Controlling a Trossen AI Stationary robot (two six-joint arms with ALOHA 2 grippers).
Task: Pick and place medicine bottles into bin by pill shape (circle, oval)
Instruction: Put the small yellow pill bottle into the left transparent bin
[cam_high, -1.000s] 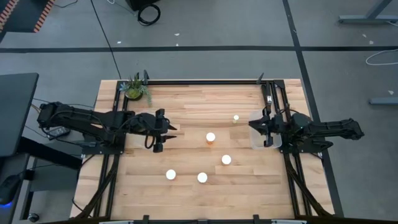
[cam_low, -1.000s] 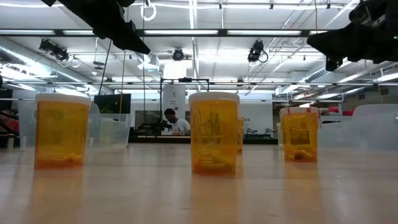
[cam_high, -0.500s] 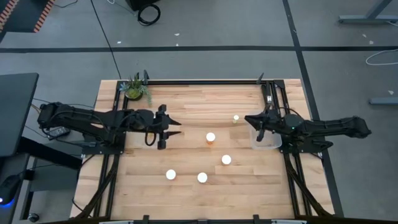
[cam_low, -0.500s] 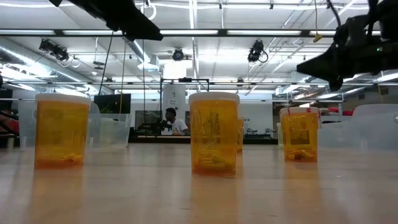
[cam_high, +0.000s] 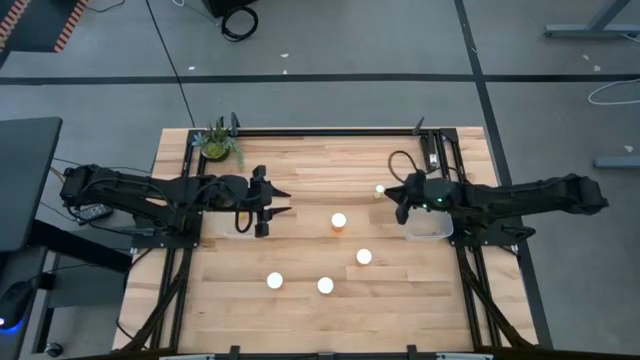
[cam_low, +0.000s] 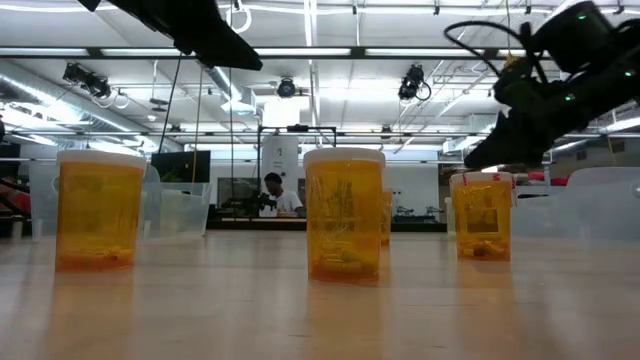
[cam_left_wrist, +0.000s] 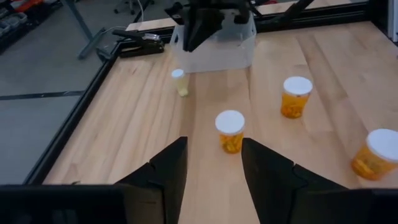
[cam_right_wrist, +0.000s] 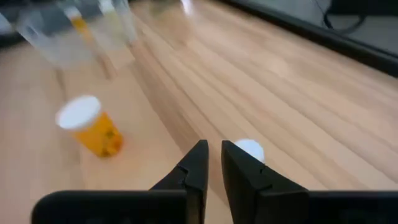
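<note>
Medicine bottles (cam_high: 339, 221) stand scattered mid-frame on the table (cam_high: 300, 160). Left gripper (cam_high: 272, 203), left of centre, gapes empty; right gripper (cam_high: 392, 192), slightly open, holding nothing, hangs beside a small bottle (cam_high: 380, 189).

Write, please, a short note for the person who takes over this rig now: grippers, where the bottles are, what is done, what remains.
Left gripper: open, empty, above the table's left half, facing the bottle in the table's middle.
Right gripper: slightly open, empty, beside the clear bin at the right edge, near the small pale bottle.
Three more bottles stand nearer the front edge.
Done: cannot tell what the bin holds.
Left: all five bottles on the table still need sorting.
</note>
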